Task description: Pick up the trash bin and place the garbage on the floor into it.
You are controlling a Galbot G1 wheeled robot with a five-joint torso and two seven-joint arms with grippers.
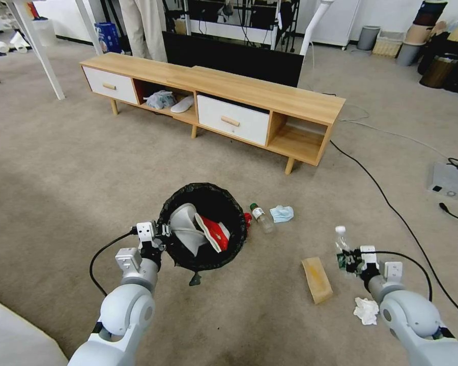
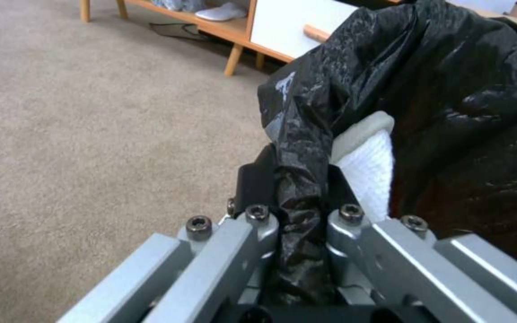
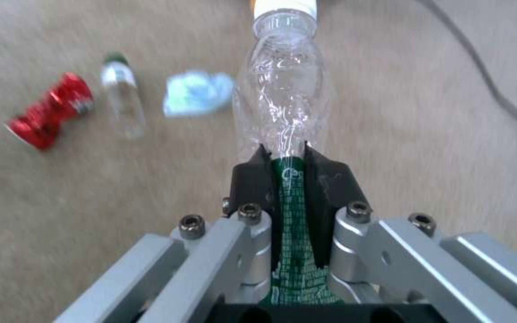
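My left gripper (image 1: 160,239) is pinched tight on the left rim of the trash bin (image 1: 203,226), its black pads clamping a fold of the crinkly black bag, and it holds the bin out in front of me above the floor (image 1: 61,168), mouth tipped toward me. A knotted tail of the bag hangs below the bin. Inside the round bin I count two things: a curved pale grey-white piece and a red-and-white snack bag (image 1: 213,233), glossy and flat. Just right of the bin, partly hidden behind its rim, lies one crushed red can (image 3: 49,111), dented at the waist. Beside it lies one clear bottle (image 1: 262,217) with a dark green cap, on its side, and next to that one pale blue face mask (image 1: 282,213), soft and crumpled. Farther right, near me, one flat brown paper bag (image 1: 316,279) lies on the carpet. My right gripper (image 1: 350,258) is closed around the green-labelled middle of a second clear bottle (image 1: 342,243), squeezing the thin plastic flat between the pads, its white cap pointing away from me. Near that arm's wrist lies one crumpled white tissue (image 1: 366,310). The floor is short-pile beige carpet, crossed on the right by black cables (image 1: 387,203).
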